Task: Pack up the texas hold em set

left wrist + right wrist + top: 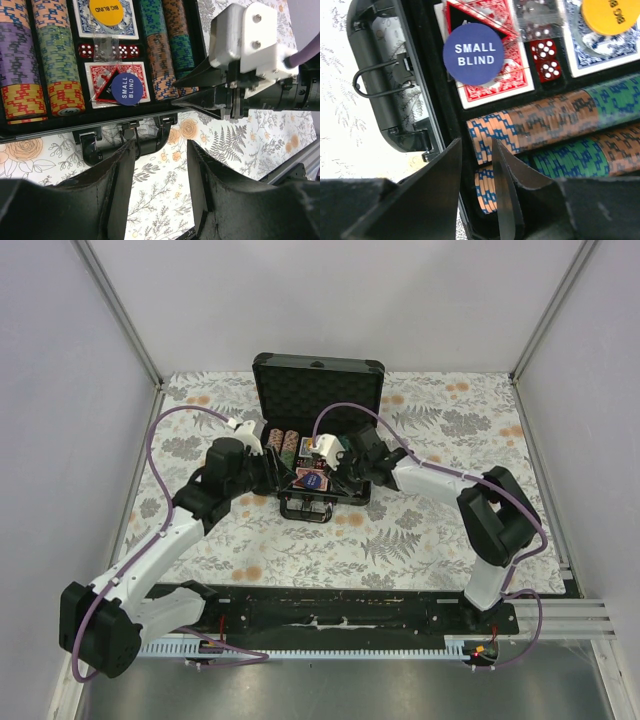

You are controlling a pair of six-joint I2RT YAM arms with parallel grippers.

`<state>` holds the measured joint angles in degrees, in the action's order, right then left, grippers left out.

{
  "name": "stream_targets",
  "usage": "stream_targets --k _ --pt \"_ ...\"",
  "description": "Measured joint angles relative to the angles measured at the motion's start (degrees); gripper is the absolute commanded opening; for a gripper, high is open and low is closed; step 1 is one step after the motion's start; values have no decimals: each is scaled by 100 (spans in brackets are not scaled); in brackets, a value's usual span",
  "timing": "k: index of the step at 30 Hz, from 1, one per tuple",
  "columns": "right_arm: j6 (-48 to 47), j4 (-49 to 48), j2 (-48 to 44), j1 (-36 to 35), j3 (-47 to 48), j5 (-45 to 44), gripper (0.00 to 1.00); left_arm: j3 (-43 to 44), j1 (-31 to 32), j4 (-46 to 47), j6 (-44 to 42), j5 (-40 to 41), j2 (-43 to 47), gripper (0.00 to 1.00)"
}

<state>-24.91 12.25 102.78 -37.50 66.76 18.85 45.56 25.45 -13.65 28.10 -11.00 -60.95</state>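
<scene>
The left gripper (159, 150) hovers over the floral tablecloth (420, 530), just in front of the left part of the black case (318, 390). Its jaws stand apart with nothing between them, and the case handle (100, 145) lies just beyond its fingertips. The case sits mid-table with its foam-lined lid upright at the back. In its left-hand slots lie rows of striped poker chips (57, 55) in purple, green, orange and red. The middle compartment holds the blue card deck (82, 20) with a yellow "BIG BLIND" button (106, 10) on it, then red dice (86, 50) under clear wrap, then the red card deck (142, 80) nearest the handle. On the red deck rest a triangular button (102, 82) and a blue "SMALL BLIND" button (126, 88). To the right lie two more chip rows (545, 125), orange, blue and green. The right gripper (477, 150) hangs directly over the handle-side end of these rows. Its fingers are a narrow gap apart with orange chips showing through, and nothing is visibly clamped.
</scene>
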Motion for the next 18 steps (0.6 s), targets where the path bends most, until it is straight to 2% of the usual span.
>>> stream_targets --k 4,7,9,11,18 --pt "269 -24 -133 39 0 -282 52 0 0 -2 -13 55 17 52" --pt "549 -11 -433 66 9 -474 66 0 -2 -13 -17 133 94 52" --pt "739 120 -673 63 127 -621 79 0 -9 -33 -20 197 188 53" --pt "946 358 -844 63 459 -850 98 0 -26 -61 -24 269 291 54" --pt "1652 1016 -911 258 2092 -1827 98 17 -57 -291 -37 658 581 57"
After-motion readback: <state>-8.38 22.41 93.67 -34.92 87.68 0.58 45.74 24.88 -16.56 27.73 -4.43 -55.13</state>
